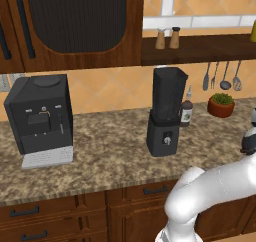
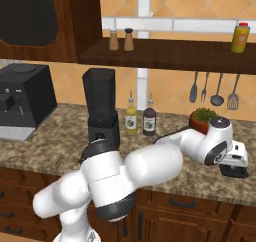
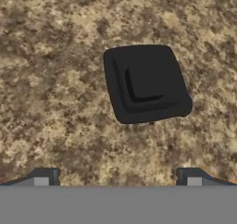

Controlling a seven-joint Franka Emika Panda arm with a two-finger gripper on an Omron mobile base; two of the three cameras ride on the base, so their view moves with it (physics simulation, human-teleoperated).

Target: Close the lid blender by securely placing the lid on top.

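Arm reaches far right, low over the counter (image 2: 60, 146), gripper (image 3: 118, 177) pointing down above the black lid (image 3: 146, 83), jaws spread wide, holding nothing. Blender (image 1: 166, 111) stands uncapped mid-counter, well left of it. Fingertips visible in hand view.

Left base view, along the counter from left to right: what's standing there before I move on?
Coffee machine → blender → dark sauce bottle → potted plant.
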